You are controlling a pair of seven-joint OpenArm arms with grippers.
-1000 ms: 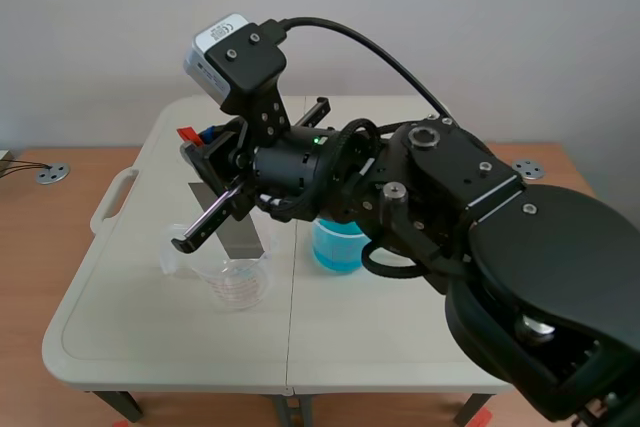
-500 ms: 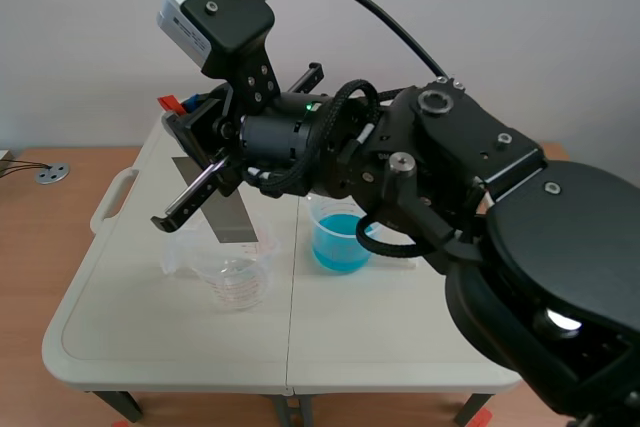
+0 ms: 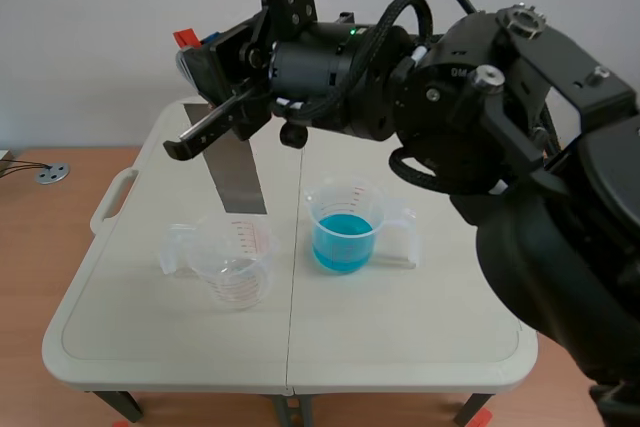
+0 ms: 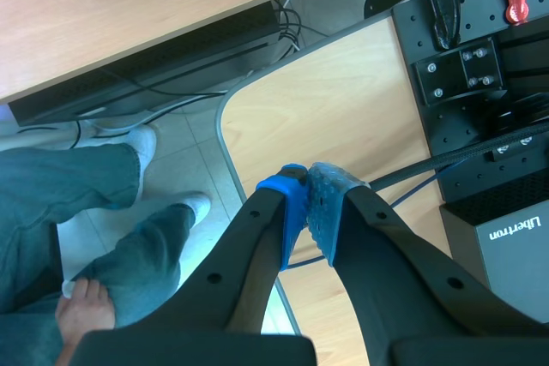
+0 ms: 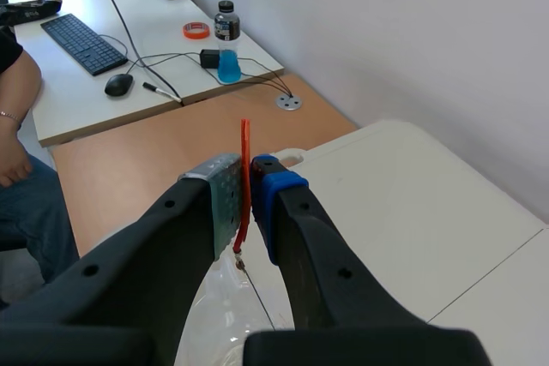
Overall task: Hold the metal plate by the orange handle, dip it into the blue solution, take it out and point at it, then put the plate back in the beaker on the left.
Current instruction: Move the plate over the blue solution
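The right gripper [image 5: 244,203] is clenched on the thin orange handle [image 5: 245,160], which stands upright, pinched between its grey-green pad and its blue pad. From the handle the flat grey metal plate [image 3: 232,162] hangs down in the air. It is tilted, with its lower end leaning toward the robot's right, and its bottom edge is about level with the rim of the empty clear plastic beaker [image 3: 235,269]; whether it clears the rim cannot be told. In the right wrist view the plate shows only as a thin dark line running down from the handle toward that beaker.

Just beside the empty beaker, on the robot's right and apart from it, stands the clear beaker of blue solution [image 3: 343,232], its grip turned away from the plate. Both stand on the cream-white plastic table [image 3: 130,337]. The right arm comes in from the right and reaches high across, past the middle.

The left gripper [image 4: 309,199] is closed on nothing — its blue and grey pads press together. Ahead of it lies a light wooden desk top [image 4: 343,100], and beside that a person's legs in blue jeans [image 4: 77,186].
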